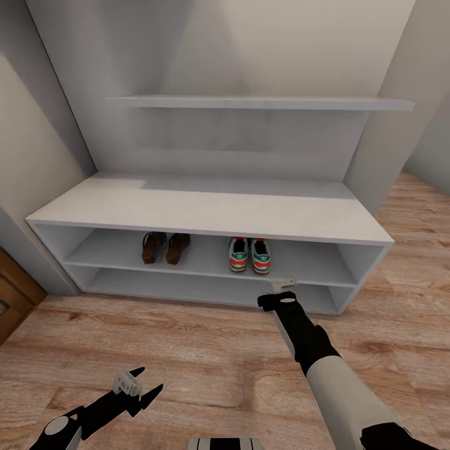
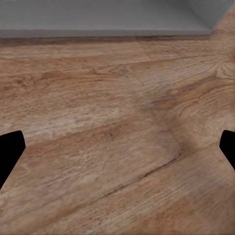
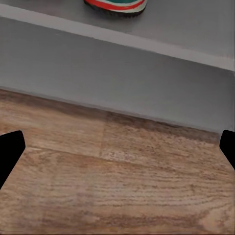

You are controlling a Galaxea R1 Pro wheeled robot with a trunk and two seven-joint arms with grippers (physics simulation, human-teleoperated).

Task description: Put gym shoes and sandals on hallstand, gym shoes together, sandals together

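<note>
All four shoes are seen on the hallstand's middle shelf; none is seen on the corridor floor (image 1: 206, 362).

At lower left of the head frame the left pincer (image 1: 139, 390) is held open and empty over bare planks. On the hallstand (image 1: 206, 209), at centre-left of the shelf, two sandals (image 1: 165, 247) are counted, side by side: flat, judged light and bendy, best taken across the sole edges at mid-length. At centre, two gym shoes (image 1: 249, 255) are counted, touching or nearly so: judged light, soft uppers, firmer heel, so the heel collar would be the hold. At centre-right the right pincer (image 1: 282, 282) is held just before the shelf edge, below the right shoe; its fingertips at the wrist frame's edges are wide apart, nothing gripped.
</note>
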